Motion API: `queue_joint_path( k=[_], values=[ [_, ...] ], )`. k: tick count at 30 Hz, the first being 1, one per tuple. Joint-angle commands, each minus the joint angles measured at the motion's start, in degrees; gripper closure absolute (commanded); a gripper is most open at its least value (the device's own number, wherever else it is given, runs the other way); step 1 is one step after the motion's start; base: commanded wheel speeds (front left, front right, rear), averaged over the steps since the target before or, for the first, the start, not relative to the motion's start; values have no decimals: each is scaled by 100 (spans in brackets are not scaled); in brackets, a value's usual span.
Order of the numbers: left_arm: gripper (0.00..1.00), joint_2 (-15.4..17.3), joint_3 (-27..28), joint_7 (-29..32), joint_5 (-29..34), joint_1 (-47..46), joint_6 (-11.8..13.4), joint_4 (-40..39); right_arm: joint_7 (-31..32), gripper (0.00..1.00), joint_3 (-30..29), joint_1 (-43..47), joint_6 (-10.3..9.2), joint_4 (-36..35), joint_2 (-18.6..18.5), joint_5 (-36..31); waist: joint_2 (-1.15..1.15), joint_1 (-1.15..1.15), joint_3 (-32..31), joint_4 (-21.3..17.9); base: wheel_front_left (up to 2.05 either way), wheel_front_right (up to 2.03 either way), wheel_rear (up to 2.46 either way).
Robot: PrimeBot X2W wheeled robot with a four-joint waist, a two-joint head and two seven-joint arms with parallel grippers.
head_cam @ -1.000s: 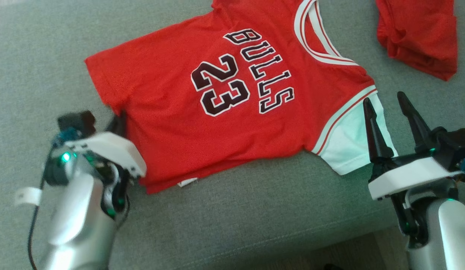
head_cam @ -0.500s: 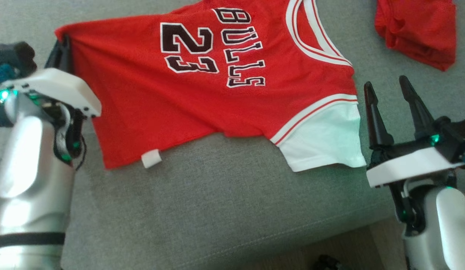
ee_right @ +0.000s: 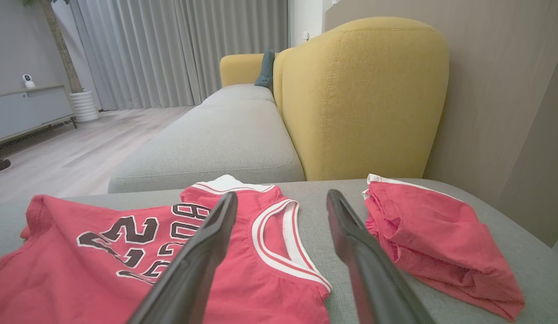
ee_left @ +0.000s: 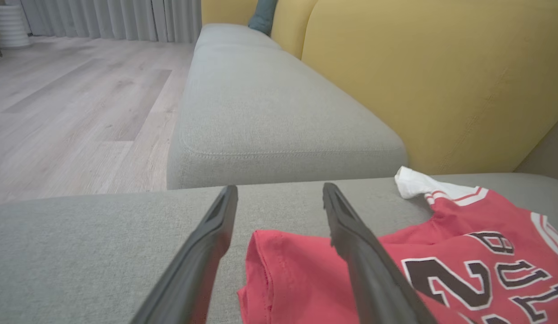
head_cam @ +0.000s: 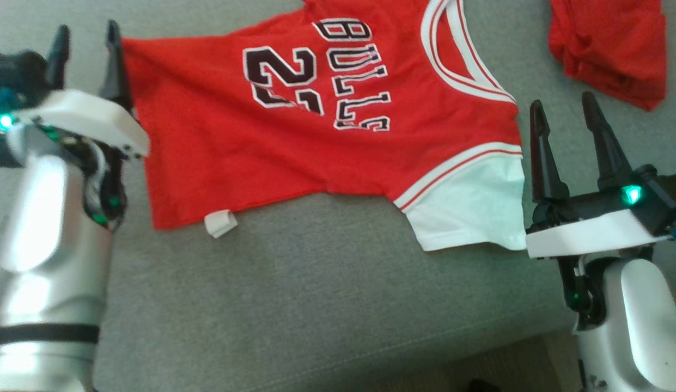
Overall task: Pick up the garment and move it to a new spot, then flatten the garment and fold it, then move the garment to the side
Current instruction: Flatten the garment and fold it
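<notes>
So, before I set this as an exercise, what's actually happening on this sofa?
A two-armed robot is working on a red Bulls jersey lying on a grey sofa seat. Its left gripper is open at the jersey's hem corner, gripping nothing. Its right gripper is open too, beside the white sleeve. The jersey is spread out but creased across the number and not yet folded. Another red garment lies crumpled off to the robot's right.
</notes>
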Motion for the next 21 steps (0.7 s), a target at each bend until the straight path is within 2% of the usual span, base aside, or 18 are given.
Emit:
queue_joint_path(
  k=[1, 10, 21],
  values=[
    [0, 121, 100, -83, 9, 3, -36, -202, -60, 0, 95, -98, -5, -150, 5, -11, 0, 0, -165, 146, 0, 0, 0],
    [0, -316, -204, -510, 33, 1227, -66, -1075, -374, 0, -24, 148, -5, 190, 10, -23, 0, 0, -872, 763, 0, 0, 0],
    [0, -711, -346, -592, 145, 2768, 311, -2250, -574, 0, 19, 299, -5, 623, 11, 150, 0, 0, -1448, 1358, 0, 0, 0]
  ],
)
